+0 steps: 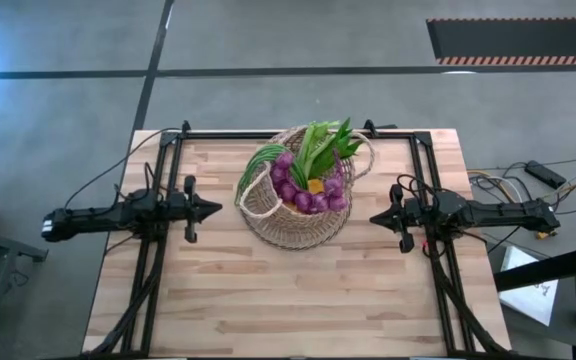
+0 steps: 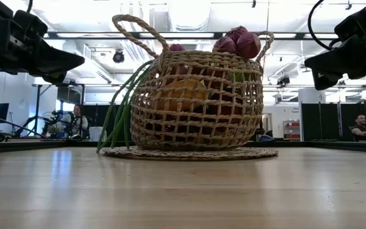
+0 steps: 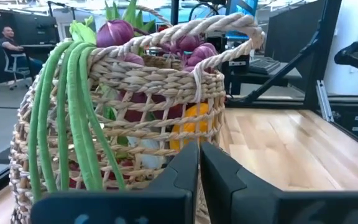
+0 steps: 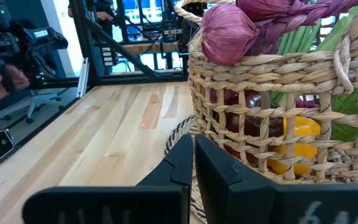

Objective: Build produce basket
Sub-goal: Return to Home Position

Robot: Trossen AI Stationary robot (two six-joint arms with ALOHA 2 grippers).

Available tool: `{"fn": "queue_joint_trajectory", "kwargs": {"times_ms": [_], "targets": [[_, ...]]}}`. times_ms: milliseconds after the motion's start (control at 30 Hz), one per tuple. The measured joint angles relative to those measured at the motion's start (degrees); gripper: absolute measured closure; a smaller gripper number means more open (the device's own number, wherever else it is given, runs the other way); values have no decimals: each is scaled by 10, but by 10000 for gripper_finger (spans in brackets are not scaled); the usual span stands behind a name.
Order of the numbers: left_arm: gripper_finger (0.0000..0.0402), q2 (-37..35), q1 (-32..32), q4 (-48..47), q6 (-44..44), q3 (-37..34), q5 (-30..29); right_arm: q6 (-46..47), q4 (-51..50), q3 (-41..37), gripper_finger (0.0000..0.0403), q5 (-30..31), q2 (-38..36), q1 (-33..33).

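The round tan wicker basket [image 1: 298, 200] stands upright on a flat woven mat [image 2: 189, 153] at the middle of the table's far half. Inside lies the produce: purple bulbs [image 1: 303, 195], green leaves [image 1: 323, 145], a yellow piece [image 4: 294, 143] and something dark red seen through the weave. Long green stalks [image 3: 67, 118] droop over the basket's rim on the left side. My left gripper [image 1: 216, 208] hovers level to the left of the basket, shut and empty. My right gripper [image 1: 373, 217] hovers level to its right, shut and empty. Both point at the basket without touching it.
Black frame rails [image 1: 158, 200] run along the table's left, right and far sides. The near half of the wooden tabletop [image 1: 288, 300] is bare. Seated people [image 2: 78, 121] show in the room beyond the table.
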Motion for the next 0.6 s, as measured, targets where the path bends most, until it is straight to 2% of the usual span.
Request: {"fn": "queue_joint_trajectory", "kwargs": {"times_ms": [600], "targets": [[402,20,0,9,0,0,0,0,1,0,394,0,0,0]]}}
